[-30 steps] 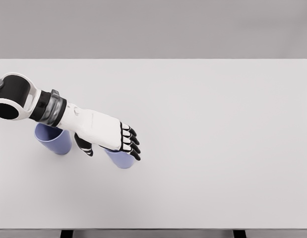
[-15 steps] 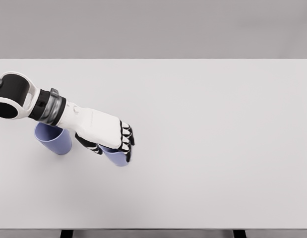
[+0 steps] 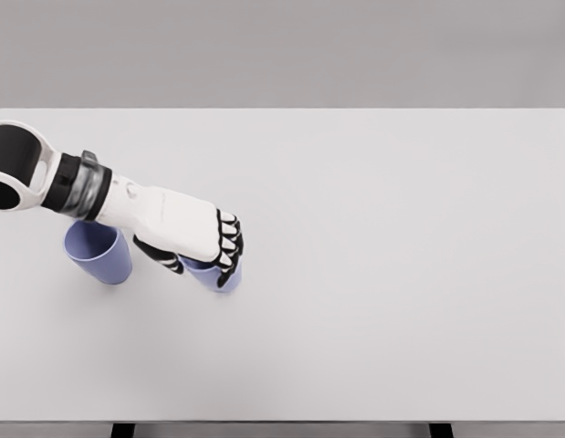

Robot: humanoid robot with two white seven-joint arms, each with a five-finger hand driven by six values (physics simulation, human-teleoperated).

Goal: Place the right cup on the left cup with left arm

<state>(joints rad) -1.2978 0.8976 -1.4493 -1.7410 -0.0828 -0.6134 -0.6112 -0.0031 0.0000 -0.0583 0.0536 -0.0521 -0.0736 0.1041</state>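
Here the left robot hand [image 3: 204, 245] is clenched around the right cup [image 3: 212, 273], fingers curled over its far side and thumb on the near side, the cup apparently just above the white desk [image 3: 401, 255]. Just beyond and to the left stands the left cup [image 3: 99, 252], upright and open-mouthed. A good lift would go straight up, keeping the cup level, high enough to clear that rim before moving across.

The right cup [image 3: 209, 272] is lilac and mostly hidden; the left cup [image 3: 99, 253], also lilac, stands upright nearby.
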